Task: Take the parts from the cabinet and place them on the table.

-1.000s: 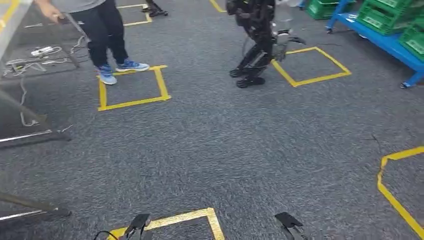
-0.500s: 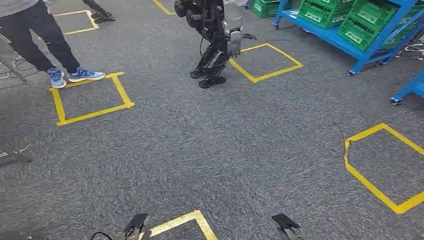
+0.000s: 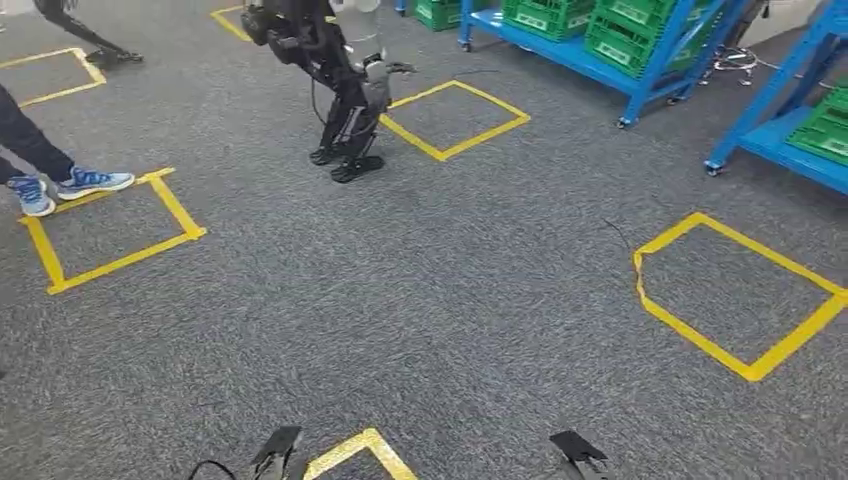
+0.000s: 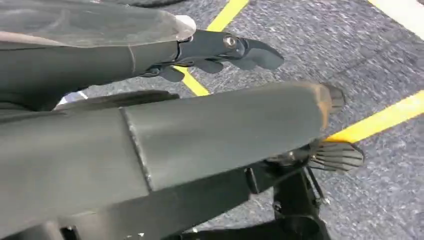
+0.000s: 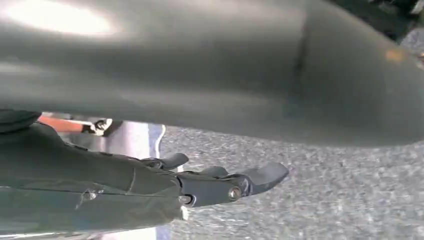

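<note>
Hanging beside the body, the left hand [image 4: 220, 52] and right hand [image 5: 225, 182] hold nothing, fingers loosely apart. Blue racks [image 3: 600, 62] with green crates [image 3: 630, 35] stand upper right; any parts inside cannot be made out, so their weight and grasp points cannot be judged.

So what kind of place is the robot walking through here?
Probably a robot test or training hall, laid out like a warehouse: yellow tape squares mark stations on the grey carpet, blue racks hold green crates, and another humanoid robot stands nearby.
</note>
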Motion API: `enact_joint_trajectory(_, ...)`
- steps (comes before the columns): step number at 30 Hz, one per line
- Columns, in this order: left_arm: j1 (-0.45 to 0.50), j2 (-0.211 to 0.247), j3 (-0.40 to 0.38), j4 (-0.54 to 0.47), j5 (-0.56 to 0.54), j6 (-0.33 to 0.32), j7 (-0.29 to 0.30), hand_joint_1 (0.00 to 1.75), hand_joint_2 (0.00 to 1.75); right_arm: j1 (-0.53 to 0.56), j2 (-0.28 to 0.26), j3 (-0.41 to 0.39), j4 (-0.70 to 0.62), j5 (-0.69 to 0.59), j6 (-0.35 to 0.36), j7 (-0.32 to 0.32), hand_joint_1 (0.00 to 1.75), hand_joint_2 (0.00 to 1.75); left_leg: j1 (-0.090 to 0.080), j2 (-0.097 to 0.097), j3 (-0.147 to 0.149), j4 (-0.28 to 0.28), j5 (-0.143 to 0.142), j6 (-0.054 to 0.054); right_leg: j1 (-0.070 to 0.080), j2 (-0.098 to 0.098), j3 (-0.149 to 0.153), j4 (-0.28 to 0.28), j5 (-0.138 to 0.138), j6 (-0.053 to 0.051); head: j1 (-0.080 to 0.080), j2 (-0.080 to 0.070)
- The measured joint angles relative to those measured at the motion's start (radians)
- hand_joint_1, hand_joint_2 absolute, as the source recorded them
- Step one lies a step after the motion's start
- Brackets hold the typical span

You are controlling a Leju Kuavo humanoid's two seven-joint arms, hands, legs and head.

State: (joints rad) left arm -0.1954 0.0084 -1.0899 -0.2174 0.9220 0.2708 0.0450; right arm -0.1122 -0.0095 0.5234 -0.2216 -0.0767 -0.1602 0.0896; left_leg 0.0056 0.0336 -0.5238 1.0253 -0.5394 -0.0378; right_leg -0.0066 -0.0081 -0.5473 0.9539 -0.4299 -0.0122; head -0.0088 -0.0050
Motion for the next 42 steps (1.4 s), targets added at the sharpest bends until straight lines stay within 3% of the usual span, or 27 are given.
enact_joint_trajectory(2,0.006,0.0,0.0,0.0,0.0,0.0,0.0,0.0,0.0,-0.005,0.0,0.0,0.0,0.0,0.0,-0.003,0.0,0.0,0.001,-0.025,-0.089,0.18,-0.079,0.0,0.001,0.026,-0.002,0.0,0.0,-0.006,-0.006,0.0)
enact_joint_trajectory(4,0.012,0.0,0.0,0.0,0.001,0.0,0.001,0.0,0.0,-0.003,0.0,0.0,0.001,0.0,0.0,-0.004,0.0,0.0,0.0,-0.028,-0.143,0.266,-0.086,0.002,0.003,0.058,-0.001,0.001,0.0,-0.006,-0.011,0.0)
enact_joint_trajectory(5,0.012,0.0,0.0,0.0,0.001,0.0,0.001,0.0,0.0,-0.001,0.0,0.0,0.002,0.0,0.0,-0.004,0.0,0.0,0.0,-0.028,-0.134,0.231,-0.052,0.006,0.003,0.074,0.0,0.001,0.0,-0.006,-0.013,0.0)
enact_joint_trajectory(7,0.009,0.001,0.0,0.0,0.001,0.0,0.001,0.0,0.0,0.0,0.0,0.0,0.002,0.0,0.0,-0.004,0.0,0.0,0.001,-0.046,-0.06,0.049,0.054,0.016,0.003,0.106,0.003,0.003,0.0,-0.005,-0.019,0.0)
enact_joint_trajectory(8,0.008,0.002,0.0,0.0,0.0,0.0,0.001,0.0,0.0,0.0,0.0,0.0,0.002,0.0,0.0,-0.004,0.0,0.0,0.001,-0.088,-0.02,-0.043,0.096,0.02,0.001,0.119,0.002,0.004,-0.001,-0.004,-0.022,0.0)
enact_joint_trajectory(9,0.007,0.003,0.0,0.0,0.0,0.0,0.001,0.0,0.0,-0.001,0.0,0.0,0.002,0.0,0.0,-0.005,0.0,0.0,0.002,-0.108,-0.009,-0.075,0.088,0.022,0.009,0.13,-0.002,0.009,-0.003,0.001,-0.024,0.0)
enact_joint_trajectory(13,0.002,-0.001,0.0,0.0,-0.002,0.0,0.005,0.0,0.0,0.008,0.0,0.0,0.003,0.0,-0.002,-0.005,0.0,0.0,0.003,-0.064,-0.005,-0.087,0.094,0.036,0.005,0.167,-0.011,0.002,0.002,0.027,-0.018,0.0)
enact_joint_trajectory(14,-0.001,-0.002,0.0,0.0,-0.002,0.001,0.005,0.0,0.0,0.011,-0.002,0.0,0.004,0.0,-0.003,-0.005,0.0,0.0,0.006,-0.05,-0.001,-0.095,0.097,0.04,0.004,0.134,-0.012,0.016,-0.009,0.027,-0.016,0.0)
enact_joint_trajectory(15,-0.001,-0.002,0.0,0.0,-0.002,0.001,0.005,0.0,0.0,0.009,-0.002,0.0,0.004,0.0,-0.004,-0.005,0.0,0.0,0.006,-0.044,0.001,-0.1,0.097,0.047,0.008,0.076,-0.031,0.06,-0.043,0.033,-0.003,0.0)
enact_joint_trajectory(16,0.001,-0.002,0.0,0.0,-0.002,0.001,0.005,0.0,0.0,0.007,-0.002,0.0,0.004,0.0,-0.004,-0.006,0.0,0.0,0.004,-0.03,0.002,-0.1,0.097,0.048,0.006,0.043,-0.068,0.136,-0.087,0.039,0.003,0.0)
enact_joint_trajectory(18,0.005,-0.003,0.0,0.0,-0.002,0.0,0.006,0.0,0.0,0.005,-0.001,0.0,0.004,0.0,-0.003,-0.007,0.0,0.0,0.002,0.0,0.004,-0.099,0.093,0.051,-0.001,0.018,-0.148,0.307,-0.155,0.048,0.004,0.0)
enact_joint_trajectory(19,0.006,-0.002,0.0,0.0,-0.002,0.0,0.006,0.0,0.0,0.006,-0.001,0.0,0.005,0.0,-0.003,-0.007,0.0,0.0,0.002,0.012,0.005,-0.099,0.091,0.05,-0.004,0.015,-0.163,0.335,-0.153,0.05,0.005,0.0)
enact_joint_trajectory(20,0.006,-0.002,0.0,0.0,-0.002,0.0,0.006,0.0,0.0,0.007,-0.001,0.0,0.005,0.0,-0.003,-0.006,0.0,0.0,0.002,0.023,0.007,-0.099,0.089,0.049,-0.007,0.013,-0.152,0.313,-0.131,0.053,0.005,0.0)
enact_joint_trajectory(22,0.005,-0.003,0.0,0.0,-0.002,0.0,0.006,0.0,0.0,0.007,-0.002,0.0,0.007,0.0,-0.003,-0.006,0.0,0.0,0.005,0.045,0.016,-0.097,0.081,0.042,-0.011,0.0,-0.076,0.163,-0.046,0.056,0.009,0.0)
enact_joint_trajectory(23,0.004,-0.004,0.0,0.0,-0.002,0.0,0.006,0.0,0.0,0.007,-0.002,0.0,0.007,0.0,-0.003,-0.006,0.0,0.0,0.004,0.055,0.023,-0.095,0.075,0.037,-0.01,-0.034,-0.025,0.064,-0.001,0.056,0.01,0.0)
enact_joint_trajectory(24,0.004,-0.003,0.0,0.0,-0.002,0.0,0.006,0.0,0.0,0.003,-0.001,0.0,0.007,0.0,-0.003,-0.006,0.0,0.0,-0.005,0.064,0.027,-0.092,0.069,0.029,0.005,-0.099,-0.002,0.018,-0.014,0.055,0.015,0.0)
enact_joint_trajectory(25,0.005,-0.003,-0.001,0.0,-0.002,0.0,0.006,0.0,0.0,0.0,-0.001,0.0,0.007,0.0,-0.003,-0.006,0.0,0.0,-0.008,0.074,0.027,-0.088,0.066,0.023,0.004,-0.083,-0.006,0.014,-0.011,0.034,0.018,0.0)
enact_joint_trajectory(28,0.001,-0.003,-0.001,0.0,-0.002,0.0,0.007,0.0,0.0,0.004,-0.001,0.0,0.007,0.0,-0.003,-0.006,0.0,0.0,-0.009,0.114,0.038,-0.092,0.06,0.013,0.007,-0.041,-0.012,0.015,-0.012,0.014,0.006,0.0)
enact_joint_trajectory(29,0.0,-0.003,-0.001,0.0,-0.002,0.0,0.007,0.0,0.0,0.005,-0.001,0.0,0.007,0.0,-0.003,-0.006,0.0,0.0,-0.005,0.107,0.038,-0.086,0.05,0.004,0.001,-0.026,-0.006,0.011,-0.009,0.005,0.007,0.0)
enact_joint_trajectory(31,-0.003,-0.003,-0.001,0.0,-0.002,0.0,0.007,0.0,0.0,0.001,-0.001,0.0,0.007,0.0,-0.003,-0.007,0.0,0.0,-0.001,0.004,-0.016,0.039,-0.023,-0.002,-0.001,-0.003,-0.008,0.011,-0.007,-0.005,-0.005,0.0)
enact_joint_trajectory(33,0.004,-0.003,-0.001,0.0,-0.002,0.0,0.007,0.0,0.0,-0.002,-0.001,-0.001,0.007,0.0,-0.006,-0.007,0.0,0.0,0.0,-0.024,-0.105,0.214,-0.093,-0.002,0.001,0.025,-0.009,0.011,-0.008,-0.01,-0.011,0.0)
enact_joint_trajectory(34,0.006,-0.003,-0.001,0.0,-0.002,0.0,0.007,0.0,0.0,-0.002,-0.001,-0.001,0.007,0.0,-0.006,-0.007,0.0,0.0,-0.001,-0.027,-0.135,0.265,-0.099,-0.001,0.002,0.042,-0.009,0.011,-0.007,-0.011,-0.015,0.0)
enact_joint_trajectory(36,0.009,-0.003,-0.001,0.0,-0.002,0.0,0.008,0.0,0.0,0.002,-0.001,-0.001,0.007,0.0,-0.004,-0.007,0.0,0.0,-0.001,-0.03,-0.126,0.209,-0.039,0.009,0.004,0.077,-0.006,0.011,-0.007,-0.011,-0.02,0.0)
enact_joint_trajectory(38,0.005,-0.002,-0.001,0.0,-0.002,0.0,0.008,0.0,0.0,0.002,-0.001,0.0,0.007,0.0,-0.004,-0.007,0.0,0.0,-0.001,-0.06,-0.045,0.012,0.069,0.023,0.004,0.108,-0.001,0.011,-0.007,-0.01,-0.024,0.0)
enact_joint_trajectory(39,0.005,0.001,-0.001,0.0,-0.002,0.0,0.008,0.0,0.0,0.002,-0.001,-0.001,0.007,0.0,-0.004,-0.007,0.0,0.0,-0.001,-0.119,-0.017,-0.059,0.09,0.03,0.001,0.117,-0.004,0.011,-0.007,-0.008,-0.027,0.0)
enact_joint_trajectory(40,0.005,0.002,-0.001,0.0,-0.002,0.0,0.008,0.0,0.0,0.001,0.0,-0.001,0.007,0.0,-0.005,-0.007,0.0,0.0,0.0,-0.117,-0.011,-0.078,0.087,0.029,0.009,0.131,-0.007,0.016,-0.009,-0.002,-0.026,0.0)
enact_joint_trajectory(42,0.002,0.002,-0.001,0.0,-0.002,0.0,0.008,0.0,0.0,0.004,0.0,-0.001,0.007,0.0,-0.004,-0.007,0.0,0.0,-0.006,-0.096,-0.012,-0.075,0.086,0.033,-0.001,0.148,-0.013,0.01,-0.006,0.01,-0.02,0.0)
